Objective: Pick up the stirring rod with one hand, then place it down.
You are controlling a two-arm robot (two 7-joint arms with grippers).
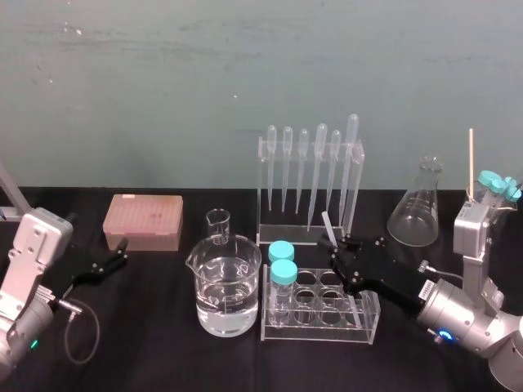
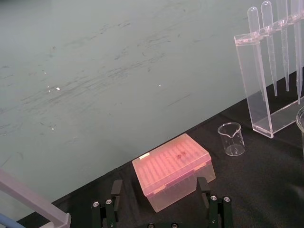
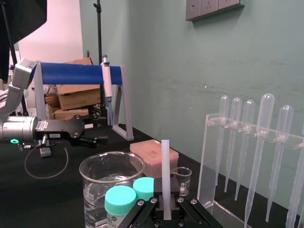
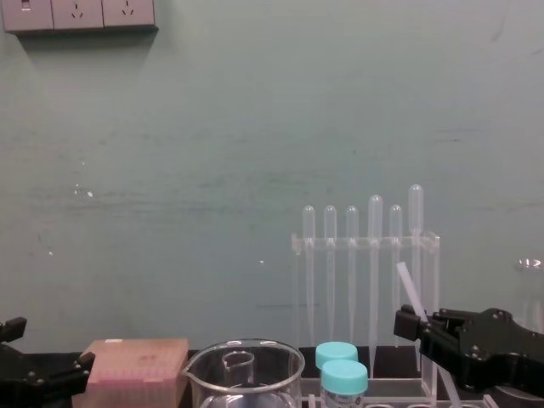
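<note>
The right claw [image 1: 335, 243] is clenched on the stirring rod [image 1: 328, 225]. The rod's upper end sticks up, tilted, above the tube rack [image 1: 320, 306] and in front of the pipette stand [image 1: 310, 184]. It looks light, stiff, smooth and probably brittle (slippery to pinch), so a gentle hold near mid-length would suit. The left claw [image 1: 114, 255] rests released beside the pink tip box [image 1: 143, 222] on the bench [image 1: 163, 343]. A sticker [image 1: 426, 287] on the right arm is unreadable.

No legible text or numbers, white sticker [image 1: 426, 288] behind right gripper [image 1: 337, 245] unreadable
</note>
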